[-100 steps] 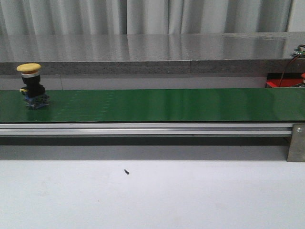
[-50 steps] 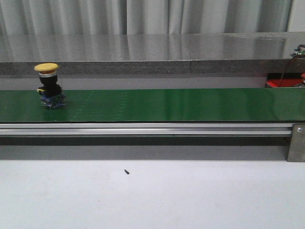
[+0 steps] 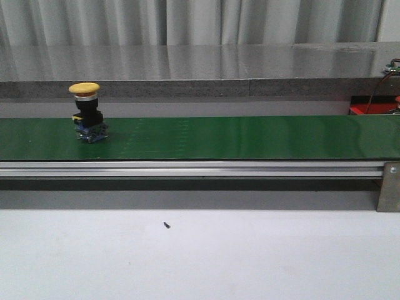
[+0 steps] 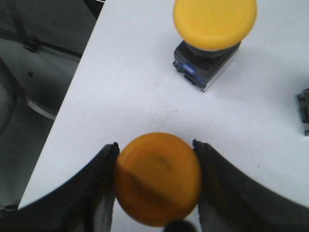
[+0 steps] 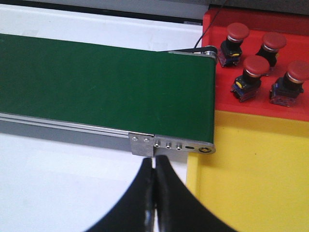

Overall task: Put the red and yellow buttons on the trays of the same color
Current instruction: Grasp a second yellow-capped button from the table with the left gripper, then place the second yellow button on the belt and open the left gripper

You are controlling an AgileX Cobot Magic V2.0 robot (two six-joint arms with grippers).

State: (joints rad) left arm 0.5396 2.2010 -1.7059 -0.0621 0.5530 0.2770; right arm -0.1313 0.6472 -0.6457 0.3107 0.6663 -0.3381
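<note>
A yellow button (image 3: 87, 112) stands upright on the green conveyor belt (image 3: 250, 137) at its left part in the front view. In the left wrist view my left gripper (image 4: 155, 143) is closing on another yellow button (image 4: 157, 179), its jaws against both sides of the cap, over a white table. A third yellow button (image 4: 212, 29) stands beyond it. My right gripper (image 5: 154, 162) is shut and empty, over the white table by the belt's end bracket, beside the yellow tray (image 5: 251, 183). The red tray (image 5: 251, 108) holds several red buttons (image 5: 254, 67). Neither gripper shows in the front view.
The belt's aluminium rail (image 3: 187, 167) runs along its front edge, with an end bracket (image 5: 171, 145) by the trays. A dark part (image 4: 304, 108) lies on the left table near its edge. A grey ledge (image 3: 187, 87) runs behind the belt.
The yellow button on the belt has moved to the right along the belt, still upright.
</note>
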